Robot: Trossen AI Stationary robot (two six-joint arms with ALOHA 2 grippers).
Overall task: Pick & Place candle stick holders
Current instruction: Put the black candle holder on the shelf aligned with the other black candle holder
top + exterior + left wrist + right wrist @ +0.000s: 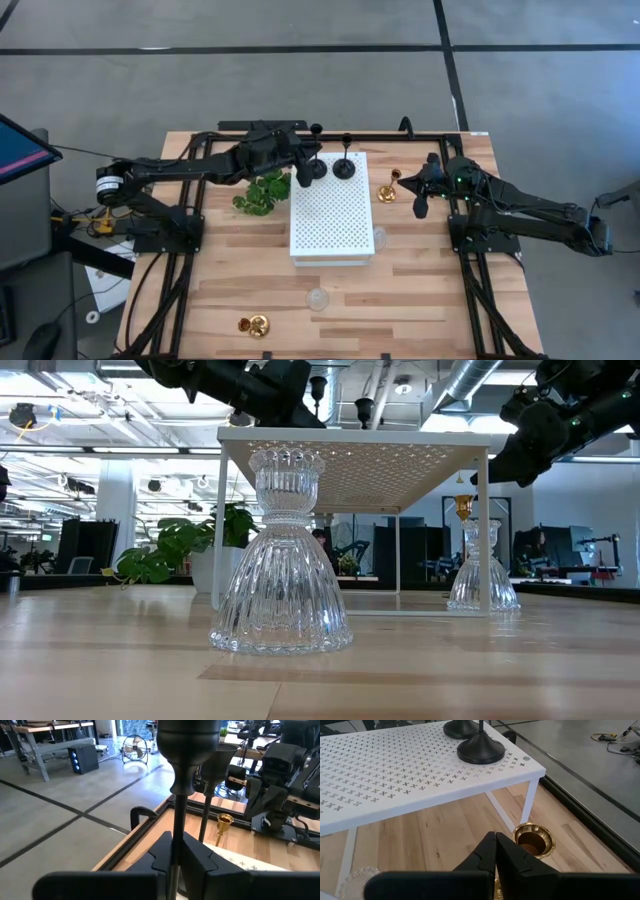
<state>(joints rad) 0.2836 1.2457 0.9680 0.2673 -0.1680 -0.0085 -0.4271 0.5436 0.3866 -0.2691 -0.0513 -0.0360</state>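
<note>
So far, two black holders point(343, 168) are set on the white perforated board point(330, 215), one clamped by the left gripper point(305, 172), while two gold point(389, 188) and two glass holders point(318, 298) remain on the table beside it, the right gripper point(422, 200) shut and empty.

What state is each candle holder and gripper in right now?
Left gripper: shut on black holder.
Black holder: upright on white board.
Second black holder: upright, free.
Right gripper: shut, empty.
Near glass holder: upright.
Far glass holder: upright.
Gold holder by board: upright, free.
Front gold holder: upright.
</note>
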